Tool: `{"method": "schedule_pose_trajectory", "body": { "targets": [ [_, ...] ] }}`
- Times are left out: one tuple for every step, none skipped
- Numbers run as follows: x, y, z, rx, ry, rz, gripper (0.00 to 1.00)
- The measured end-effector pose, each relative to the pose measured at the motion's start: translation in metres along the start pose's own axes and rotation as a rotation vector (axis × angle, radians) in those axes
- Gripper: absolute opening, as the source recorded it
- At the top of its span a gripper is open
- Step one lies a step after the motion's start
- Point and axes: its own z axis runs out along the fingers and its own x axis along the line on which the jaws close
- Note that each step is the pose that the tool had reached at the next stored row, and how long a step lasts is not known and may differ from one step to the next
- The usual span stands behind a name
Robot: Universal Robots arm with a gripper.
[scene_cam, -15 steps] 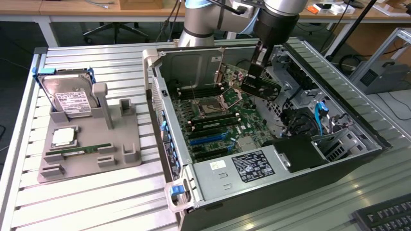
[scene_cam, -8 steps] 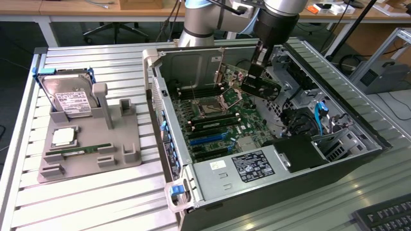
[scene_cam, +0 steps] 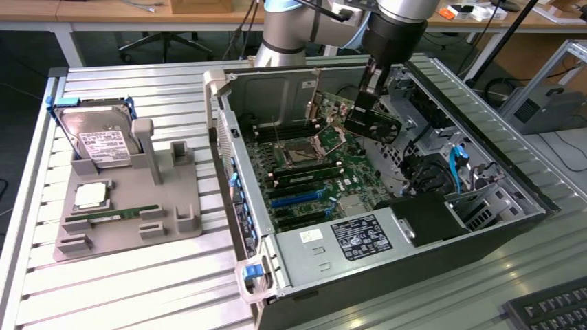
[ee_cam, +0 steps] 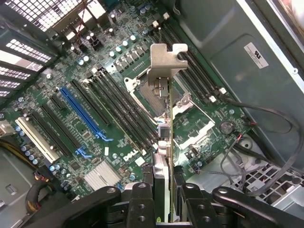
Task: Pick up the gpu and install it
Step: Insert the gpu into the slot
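End effector (scene_cam: 367,102) is clamped on the gpu (scene_cam: 374,125), which hangs edge-down over the motherboard (scene_cam: 303,172), toward the far end of the open case (scene_cam: 275,93). Judged light, stiff and fragile. Best held by the board's edges, away from the bracket (ee_cam: 164,66).

A ribbed silver aluminium-slat worktop (scene_cam: 137,289) fills the foreground, its grooves catching even, soft overhead light. Beyond the worktop's far edge stands a light wooden desk top (scene_cam: 92,10) on a white metal leg (scene_cam: 66,47), with the black castor base of an office chair (scene_cam: 163,42) beneath it. The dark grey floor (scene_cam: 23,75) shows past the far corner on the exterior view's left. Past the edge on the exterior view's right stand a silver aluminium-profile frame (scene_cam: 570,58) and, near it, a grey boxy cabinet (scene_cam: 553,110) on the floor.
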Motion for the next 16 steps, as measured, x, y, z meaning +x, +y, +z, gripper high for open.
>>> {"method": "schedule_pose_trajectory", "body": {
  "targets": [
    [0.0,0.0,0.0,0.0,0.0,-0.001,0.27],
    [0.0,0.0,0.0,-0.0001,0.0,-0.003,0.27],
    [0.0,0.0,0.0,-0.0001,0.0,-0.005,0.27],
    [0.0,0.0,0.0,-0.0002,0.0001,-0.007,0.27],
    [0.0,0.0,0.0,-0.0002,0.0001,-0.008,0.27],
    [0.0,0.0,0.0,-0.0002,0.0001,-0.009,0.27],
    [0.0,0.0,0.0,-0.0002,0.0001,-0.011,0.27],
    [0.0,0.0,0.0,-0.0003,0.0001,-0.012,0.27],
    [0.0001,0.0,0.0,-0.0003,0.0001,-0.014,0.27],
    [0.0001,-0.0001,0.0,-0.0003,0.0002,-0.016,0.27],
    [0.0001,-0.0001,0.0,-0.0004,0.0002,-0.017,0.27],
    [0.0001,-0.0001,0.0,-0.0004,0.0003,-0.019,0.27],
    [0.0001,-0.0001,0.0,-0.0005,0.0002,-0.02,0.27],
    [0.0001,-0.0001,0.0,-0.0005,0.0002,-0.022,0.27],
    [0.0001,-0.0001,0.0,-0.0005,0.0002,-0.024,0.27],
    [0.0001,-0.0001,0.0,-0.0006,0.0002,-0.027,0.27]
  ]
}}
